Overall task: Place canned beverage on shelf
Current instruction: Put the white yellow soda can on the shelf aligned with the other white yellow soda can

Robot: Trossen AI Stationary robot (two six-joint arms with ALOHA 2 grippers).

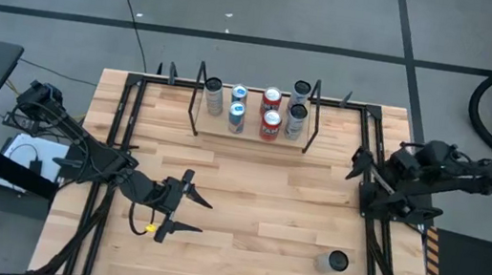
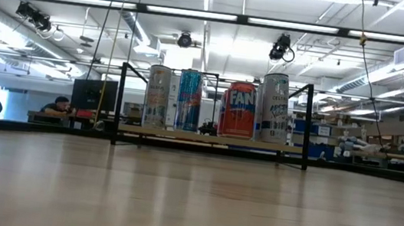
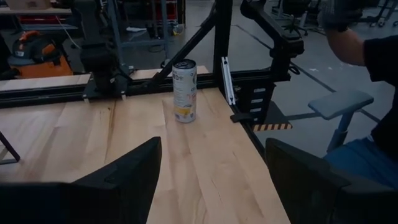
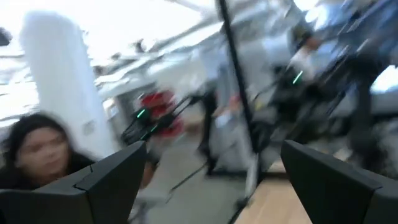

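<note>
On the light-wood table [image 1: 248, 191], both end effectors, left [image 1: 186, 204] and right [image 1: 356, 163], gape empty; a person [image 3: 364, 81] sits beyond.

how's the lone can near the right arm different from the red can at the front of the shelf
The lone can stands on the bare table by its front right corner; the red can stands on the shelf at the back. The lone can is pale with yellow marks and has no neighbours; the red can sits among six other cans. Both stand upright, and neither is held.

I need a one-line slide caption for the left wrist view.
Open left tool faces a lone can standing near the table corner.
</note>
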